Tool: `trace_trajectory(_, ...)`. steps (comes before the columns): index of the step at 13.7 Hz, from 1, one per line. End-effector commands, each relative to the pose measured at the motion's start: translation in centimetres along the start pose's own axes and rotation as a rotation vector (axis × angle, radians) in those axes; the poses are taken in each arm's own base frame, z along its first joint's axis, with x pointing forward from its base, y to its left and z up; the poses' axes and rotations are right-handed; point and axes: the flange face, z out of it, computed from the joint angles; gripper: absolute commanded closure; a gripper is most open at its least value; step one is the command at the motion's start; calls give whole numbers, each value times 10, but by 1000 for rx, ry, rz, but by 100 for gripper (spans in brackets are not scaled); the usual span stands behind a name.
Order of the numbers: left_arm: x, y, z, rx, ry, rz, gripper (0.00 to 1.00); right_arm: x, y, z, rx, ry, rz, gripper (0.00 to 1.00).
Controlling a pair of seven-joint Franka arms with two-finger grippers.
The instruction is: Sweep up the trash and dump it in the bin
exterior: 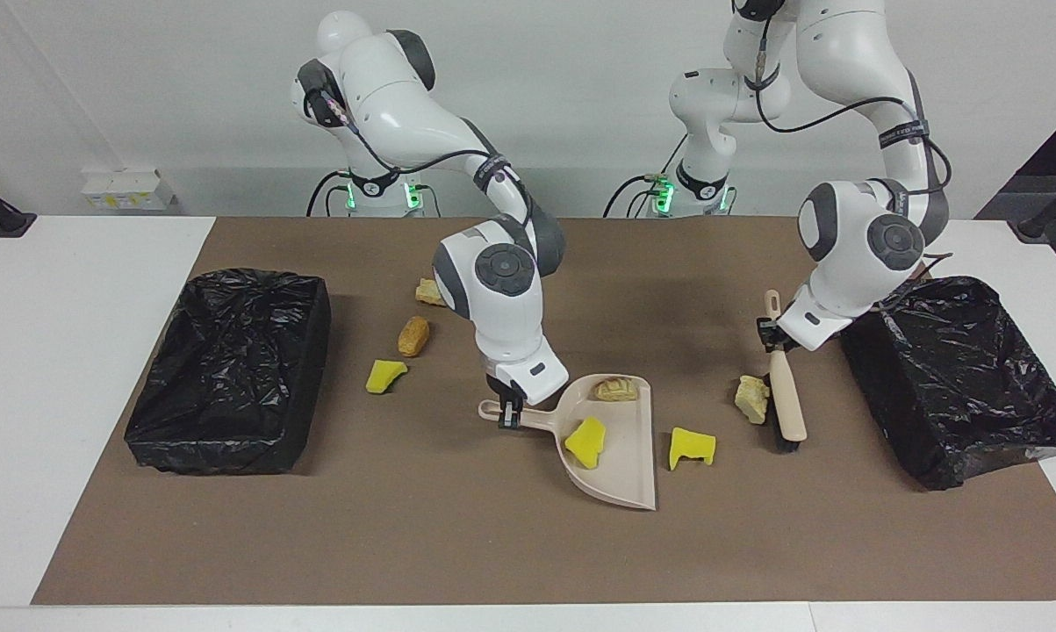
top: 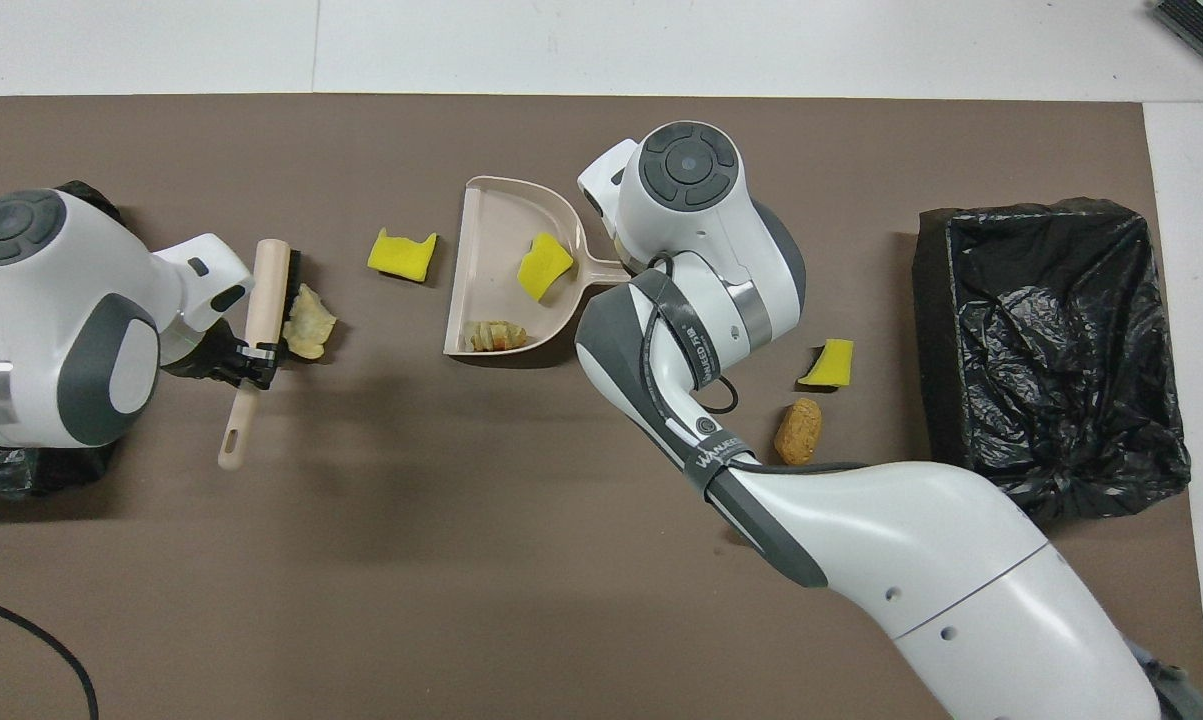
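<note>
- The brush (exterior: pixel 782 395) is clamped by the left gripper (exterior: pixel 768 336), bristles touching a tan lump (exterior: pixel 752 398).
- The dustpan (exterior: pixel 620 456), clamped by the right gripper (exterior: pixel 508 412), is well apart; the lump could be flicked aside.

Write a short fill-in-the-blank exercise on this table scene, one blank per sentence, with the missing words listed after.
1. The right gripper holds the handle of the ____.
2. The left gripper holds the ____.
3. Inside the dustpan lie ____ pieces of trash.
4. The brush touches a tan lump beside a bin lined with a ____ bag.

Missing words: dustpan; brush; two; black
</note>
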Motion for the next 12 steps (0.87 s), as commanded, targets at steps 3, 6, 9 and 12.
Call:
trace_trajectory(3,31,92,6,-86,4,-45,100,16,-14,-3,30,-33,-30,100)
trace_trajectory(6,39,143,14,-88,25,39,100,20,-19,-5,27,-39,-40,100)
trace_trajectory(9,23,201,15,-179,30,200,100,22,-20,-6,20,-46,-52,100)
trace_trajectory(12,14,190,-12,-204,6,174,100,20,-18,-7,13,-35,-59,100)
